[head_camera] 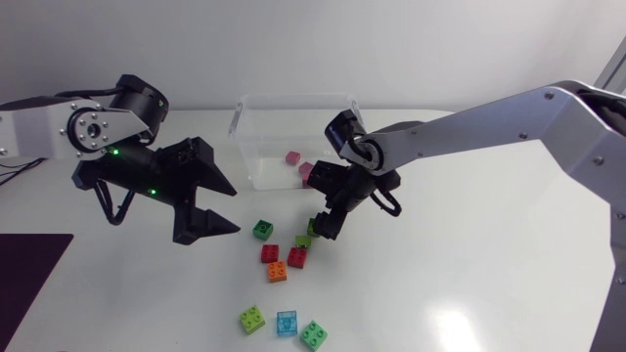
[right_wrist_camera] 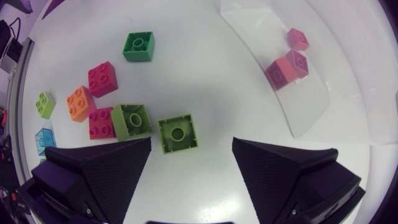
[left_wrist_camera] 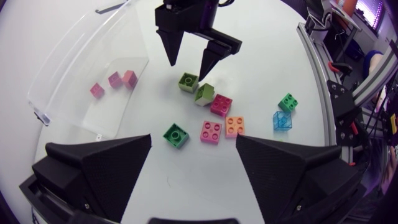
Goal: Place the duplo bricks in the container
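Lime-green brick point(right_wrist_camera: 177, 134) lies on the white counter point(head_camera: 469, 274) at frame centre beneath the right claw point(head_camera: 323, 230), fingers apart; the left claw point(head_camera: 235, 210), centre-left, gapes too.

— Bright, even light from overhead; the white table point(head_camera: 469, 293) almost glows.
— Shadows?
— Soft, faint ones, close beside the bricks point(head_camera: 277, 272).
— Any glare?
— A pale sheen on the clear container point(left_wrist_camera: 68, 74) wall; the tabletop washes out nearly white.

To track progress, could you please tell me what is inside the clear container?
Three small pink bricks lie close together on the container floor. The right arm hides one corner in the head view; the left wrist view shows nothing more there.
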You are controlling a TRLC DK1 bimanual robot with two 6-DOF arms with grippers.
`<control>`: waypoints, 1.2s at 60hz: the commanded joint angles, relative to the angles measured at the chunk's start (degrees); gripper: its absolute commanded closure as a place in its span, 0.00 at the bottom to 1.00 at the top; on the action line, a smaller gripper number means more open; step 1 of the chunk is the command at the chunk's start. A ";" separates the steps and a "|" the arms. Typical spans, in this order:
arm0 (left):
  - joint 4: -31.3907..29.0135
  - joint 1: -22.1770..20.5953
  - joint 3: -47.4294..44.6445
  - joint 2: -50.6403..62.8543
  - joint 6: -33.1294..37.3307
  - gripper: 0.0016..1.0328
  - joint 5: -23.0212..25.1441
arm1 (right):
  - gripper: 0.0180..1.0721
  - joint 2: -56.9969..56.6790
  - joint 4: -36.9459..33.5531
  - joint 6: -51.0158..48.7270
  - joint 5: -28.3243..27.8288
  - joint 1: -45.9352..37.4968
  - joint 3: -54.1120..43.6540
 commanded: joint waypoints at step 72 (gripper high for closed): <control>3.42 -2.56 5.18 17.50 9.58 0.08 -4.73 | 0.70 -6.04 -4.21 -0.80 1.33 2.52 -5.12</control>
